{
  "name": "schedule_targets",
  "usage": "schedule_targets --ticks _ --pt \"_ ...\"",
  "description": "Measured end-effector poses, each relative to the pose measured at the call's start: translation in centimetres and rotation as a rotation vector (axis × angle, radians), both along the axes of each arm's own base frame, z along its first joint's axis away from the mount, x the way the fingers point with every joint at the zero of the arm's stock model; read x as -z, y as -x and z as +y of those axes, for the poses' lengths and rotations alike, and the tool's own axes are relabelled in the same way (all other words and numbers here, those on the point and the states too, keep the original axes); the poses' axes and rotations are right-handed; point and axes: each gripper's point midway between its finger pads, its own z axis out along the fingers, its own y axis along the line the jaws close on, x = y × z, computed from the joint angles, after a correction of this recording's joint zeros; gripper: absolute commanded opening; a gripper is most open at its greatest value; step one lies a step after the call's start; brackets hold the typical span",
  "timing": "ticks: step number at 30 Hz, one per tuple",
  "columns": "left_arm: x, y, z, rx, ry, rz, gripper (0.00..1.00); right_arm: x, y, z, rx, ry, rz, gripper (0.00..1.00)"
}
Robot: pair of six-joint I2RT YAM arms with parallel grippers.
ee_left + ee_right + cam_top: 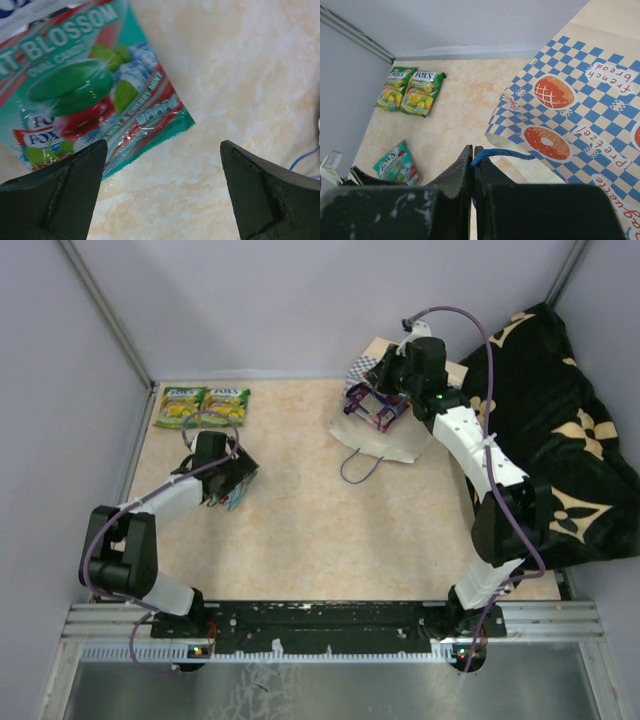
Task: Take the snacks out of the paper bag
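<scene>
Right wrist view: bag (570, 100) prints read "french bread", "pretzel" and part of "baguette", its far side cut off; right end effector (472, 150) pressed together, pinching the blue cord (502, 152); two green-yellow FOX'S pouches (395, 87) (422, 92) lie side by side at the desk's (465, 100) far corner; one teal pouch (90, 95), reading "BLOSSOM" and "CHERRY MINT", lies on the desk, partly behind one finger of the spread left end effector (162, 150).

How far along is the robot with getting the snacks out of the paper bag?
Done: two green-yellow pouches and a teal pouch lie outside the paper bag. In hand: the right gripper is shut on the blue cord handle; the left gripper is open by the teal pouch. Left: unclear, the bag's inside is hidden.
</scene>
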Motion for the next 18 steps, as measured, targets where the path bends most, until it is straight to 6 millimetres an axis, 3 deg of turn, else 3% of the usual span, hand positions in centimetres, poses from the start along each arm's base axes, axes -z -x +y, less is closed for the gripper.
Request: schedule_targets --ticks 3,7,13,18 --pt "0.9 0.6 0.8 -0.104 0.023 0.043 1.0 0.0 0.0 0.0 0.0 0.0 0.0 0.0" --pt "1.4 -0.3 2.2 -0.216 -0.007 0.078 0.99 0.0 0.0 0.0 0.0 0.0 0.0 0.0" --pt "2.9 -2.6 3.4 -0.228 -0.051 0.095 0.98 0.0 0.0 0.0 -0.002 0.001 -0.001 0.0" --pt "3.0 -5.1 6.0 -0.217 -0.096 0.058 0.96 0.0 0.0 0.0 -0.004 0.007 -0.003 0.0"
